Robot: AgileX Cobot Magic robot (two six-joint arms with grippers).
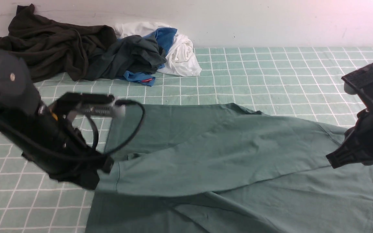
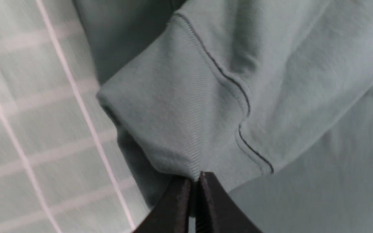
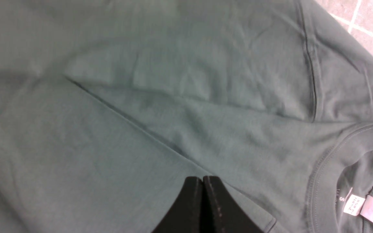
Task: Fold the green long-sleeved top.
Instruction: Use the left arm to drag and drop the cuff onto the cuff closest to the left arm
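Observation:
The green long-sleeved top lies spread over the near half of the table, with one sleeve laid across its body toward the left. My left gripper is shut on the edge of that sleeve's ribbed cuff; in the front view the left gripper is at the top's left edge. My right gripper is shut with nothing in it, well above the cloth near the collar and its white label. From the front, the right gripper is at the far right.
A very dark olive-black garment is heaped at the back left. Beside it lies a dark grey-green garment mixed with blue and white cloth. A green checked cloth covers the table, and a pale wall stands behind.

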